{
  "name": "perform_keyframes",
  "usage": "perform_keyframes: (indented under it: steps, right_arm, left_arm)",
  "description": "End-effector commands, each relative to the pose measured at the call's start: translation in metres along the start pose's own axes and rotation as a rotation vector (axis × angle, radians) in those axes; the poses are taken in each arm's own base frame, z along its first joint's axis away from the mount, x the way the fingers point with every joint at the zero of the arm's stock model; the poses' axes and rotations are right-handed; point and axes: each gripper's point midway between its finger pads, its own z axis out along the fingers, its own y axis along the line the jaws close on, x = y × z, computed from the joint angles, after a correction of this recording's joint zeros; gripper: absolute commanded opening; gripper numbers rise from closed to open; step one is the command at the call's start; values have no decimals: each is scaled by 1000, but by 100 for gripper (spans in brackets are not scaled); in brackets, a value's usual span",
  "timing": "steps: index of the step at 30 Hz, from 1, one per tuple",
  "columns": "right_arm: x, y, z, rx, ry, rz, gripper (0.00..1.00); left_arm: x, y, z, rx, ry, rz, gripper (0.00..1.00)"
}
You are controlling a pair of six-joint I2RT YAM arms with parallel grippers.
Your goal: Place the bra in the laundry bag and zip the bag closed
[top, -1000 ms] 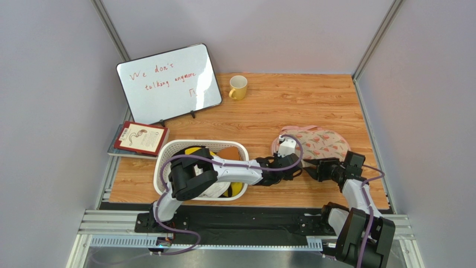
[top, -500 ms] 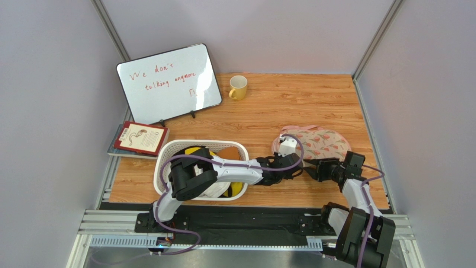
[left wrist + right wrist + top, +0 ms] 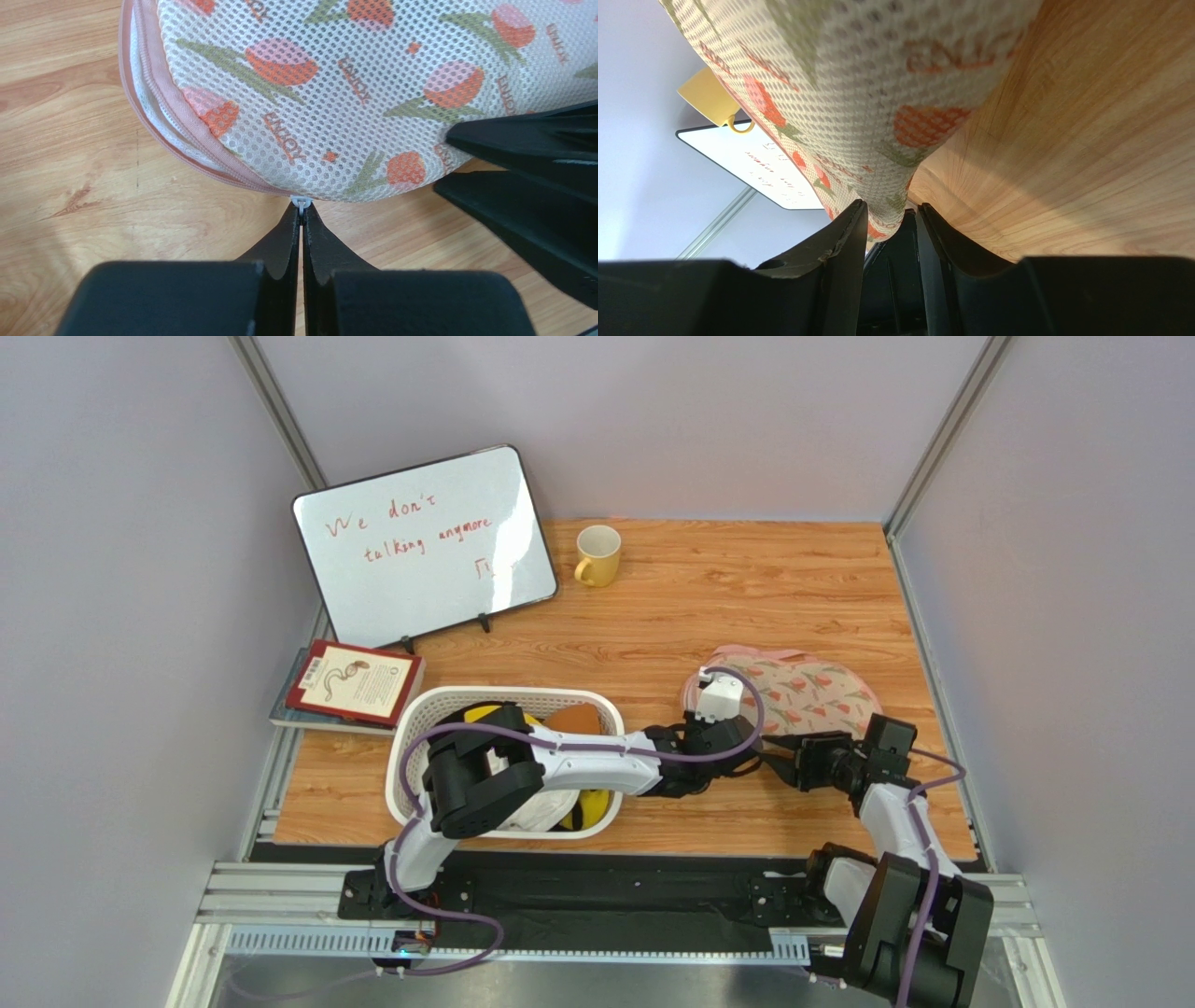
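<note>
Zipping step: left gripper (image 3: 302, 213) pinched shut on zip pull (image 3: 300, 204); right gripper (image 3: 891, 227) clamps laundry bag (image 3: 365, 84) near edge. Next: drag pull along zip.

Left arm (image 3: 589, 756) is reaching low to the right | left gripper (image 3: 302, 213) is pinching shut on zip pull (image 3: 300, 203) | right gripper (image 3: 892, 210) is clamping bag (image 3: 843, 70) edge

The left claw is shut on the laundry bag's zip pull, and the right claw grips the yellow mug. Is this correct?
The right claw grips the edge of the laundry bag, not the mug; the right wrist view shows it. The left claw is shut on the zip pull.
</note>
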Motion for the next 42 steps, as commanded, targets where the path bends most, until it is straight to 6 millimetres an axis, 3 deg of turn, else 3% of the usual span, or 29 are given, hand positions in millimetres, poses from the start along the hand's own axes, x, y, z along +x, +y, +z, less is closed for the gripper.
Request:
perform_keyframes:
  steps: [1, 7, 15, 19, 26, 33, 39, 42]
  right_arm:
    - [-9, 21, -2, -35, -43, -70, 37]
    - [-17, 20, 0, -22, -78, -148, 41]
    - [-7, 8, -15, 3, -93, -261, 53]
    - [-5, 2, -17, -17, -106, -245, 54]
    - [-11, 13, -13, -12, -100, -245, 40]
    - [-19, 7, -12, 8, -148, -250, 33]
    - [-33, 1, -5, 63, -184, -288, 0]
    - [-36, 1, -4, 79, -179, -328, 0]
  left_arm:
    - [-13, 2, -7, 26, -43, 8, 0]
    - [-17, -26, -17, 193, -35, 12, 0]
    - [-27, -36, -24, 232, -41, 14, 0]
    - [-28, -41, -27, 255, -38, 9, 0]
    - [-26, -49, -30, 285, -28, 2, 0]
    - [-26, -58, -31, 300, -22, 14, 0]
    - [-22, -48, -28, 267, -17, 23, 0]
    - [-20, -40, -22, 246, -11, 15, 0]
